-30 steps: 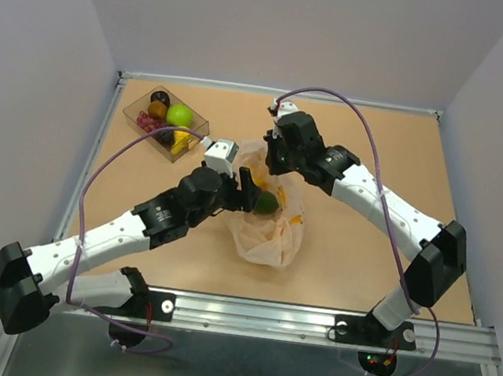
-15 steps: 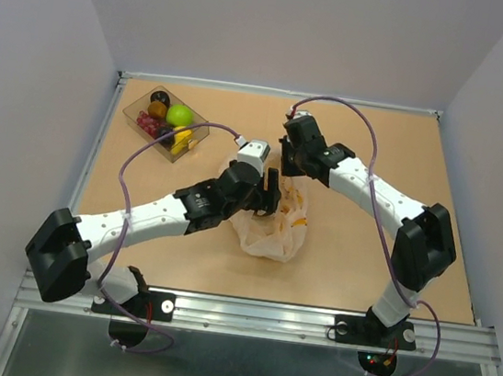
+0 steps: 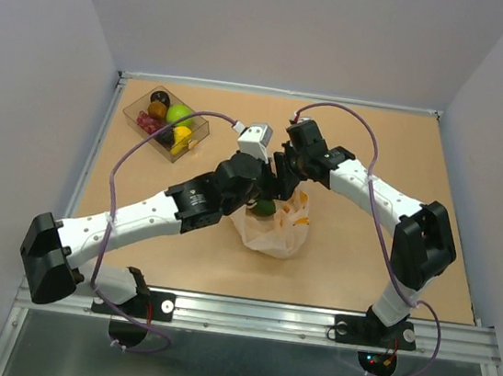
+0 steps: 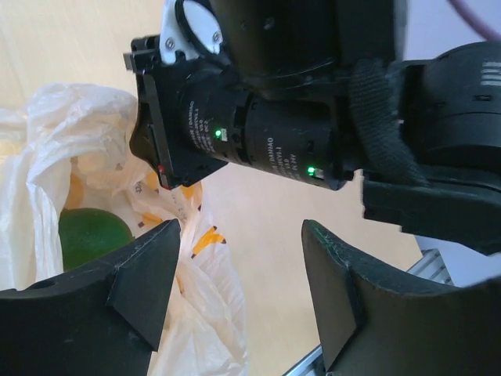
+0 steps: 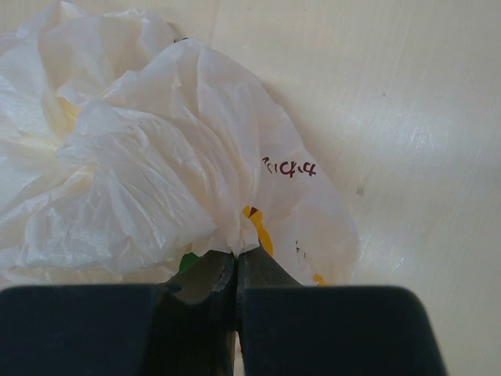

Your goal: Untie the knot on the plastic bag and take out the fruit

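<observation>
The plastic bag [image 3: 275,231] lies crumpled mid-table, cream-white with orange print. My right gripper [image 3: 284,176] is at its far upper edge and, in the right wrist view, its jaws [image 5: 236,254] are shut on a pinch of the bag's plastic [image 5: 172,157]. My left gripper [image 3: 268,188] is open and empty just above the bag, close to the right gripper; its fingers [image 4: 149,266] flank the bag's edge and bare table beside it. A dark green fruit [image 3: 266,207] shows in the bag's opening, also seen in the left wrist view [image 4: 90,235]. No knot can be made out.
A clear rectangular tray [image 3: 141,109] at the far left holds a bright green ball [image 3: 179,115], a yellow piece [image 3: 181,142], an orange one, red berries and a black round piece. The two grippers nearly touch above the bag. Grey walls ring the table.
The left arm has reached further right, onto the bag. The right gripper has shifted slightly and the bag is bunched narrower. The green fruit, hidden half a second ago, shows again.
</observation>
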{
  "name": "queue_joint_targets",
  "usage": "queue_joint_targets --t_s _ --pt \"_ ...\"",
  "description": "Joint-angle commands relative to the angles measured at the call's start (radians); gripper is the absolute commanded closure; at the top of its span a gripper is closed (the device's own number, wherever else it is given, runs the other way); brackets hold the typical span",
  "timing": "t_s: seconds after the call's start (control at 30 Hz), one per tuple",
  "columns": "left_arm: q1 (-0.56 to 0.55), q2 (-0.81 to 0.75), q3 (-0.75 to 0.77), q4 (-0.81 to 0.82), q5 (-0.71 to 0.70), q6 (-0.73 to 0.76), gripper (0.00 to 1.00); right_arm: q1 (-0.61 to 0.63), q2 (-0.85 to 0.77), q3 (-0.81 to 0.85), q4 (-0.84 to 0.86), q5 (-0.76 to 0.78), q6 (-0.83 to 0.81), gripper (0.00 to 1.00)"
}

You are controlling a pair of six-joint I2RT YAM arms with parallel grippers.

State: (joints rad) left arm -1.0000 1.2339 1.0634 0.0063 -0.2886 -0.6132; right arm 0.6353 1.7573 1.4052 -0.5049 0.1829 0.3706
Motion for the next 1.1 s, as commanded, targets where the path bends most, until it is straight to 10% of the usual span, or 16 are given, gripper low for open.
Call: queue_joint_targets --t_s 0.0,1.07 --pt "0.004 0.073 -0.012 -0.04 0.019 -0.08 0.27 -0.002 -0.016 -0.026 0.048 -0.008 0.021 1.0" --pt "0.17 0.334 -0.095 -0.082 -0.055 -0.295 0.02 0.004 -0.22 -0.305 0.167 0.084 0.22 1.0"
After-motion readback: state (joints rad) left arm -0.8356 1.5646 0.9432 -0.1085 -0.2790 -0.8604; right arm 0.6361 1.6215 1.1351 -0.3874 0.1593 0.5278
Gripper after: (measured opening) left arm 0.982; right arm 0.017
